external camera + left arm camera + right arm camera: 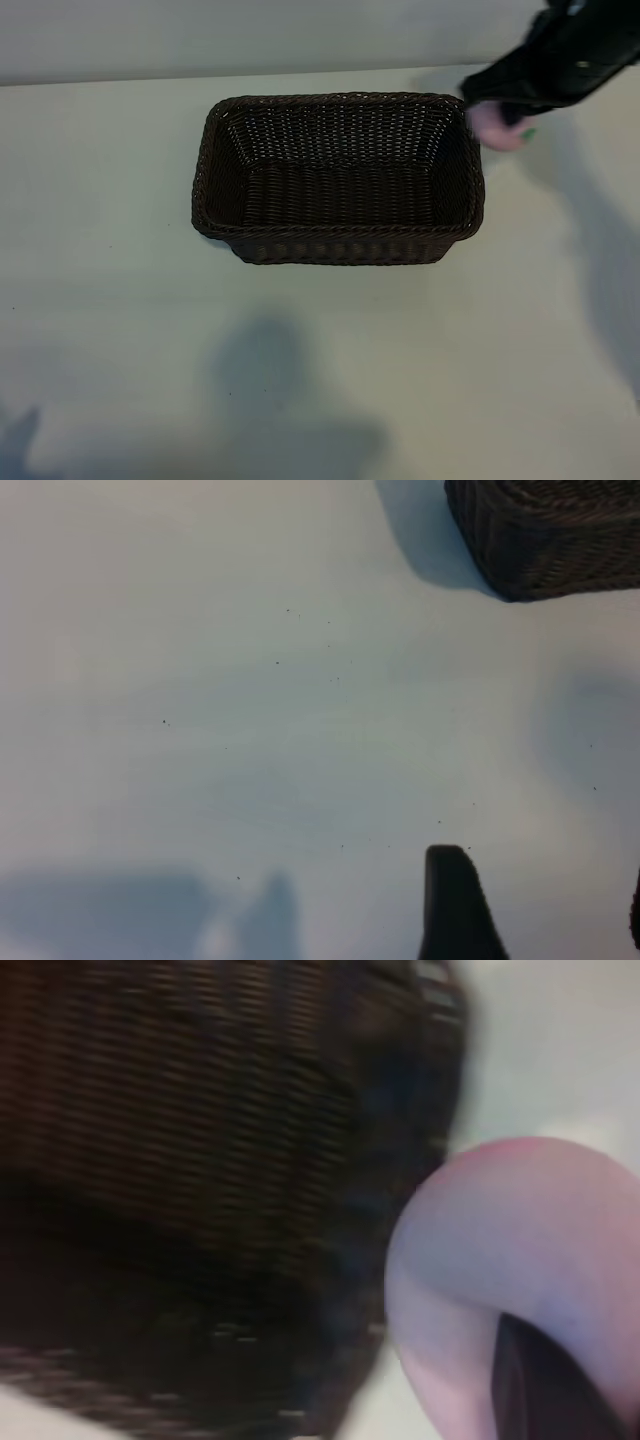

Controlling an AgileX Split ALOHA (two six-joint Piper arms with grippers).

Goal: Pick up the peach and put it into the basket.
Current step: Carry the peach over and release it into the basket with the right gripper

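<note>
The dark brown wicker basket (340, 232) stands mid-table with nothing visible inside. My right gripper (503, 112) hovers just outside the basket's far right corner, shut on the pale pink peach (497, 130), whose green leaf mark peeks out at its side. In the right wrist view the peach (520, 1250) fills the space beside the basket wall (200, 1110), with one dark fingertip (550, 1390) pressed against it. My left gripper (545, 910) is out of the exterior view; its wrist view shows it open over bare table, with a basket corner (550, 540) farther off.
The table top (100, 300) is pale and plain, with arm shadows across its near side. A light wall runs along the far edge behind the basket.
</note>
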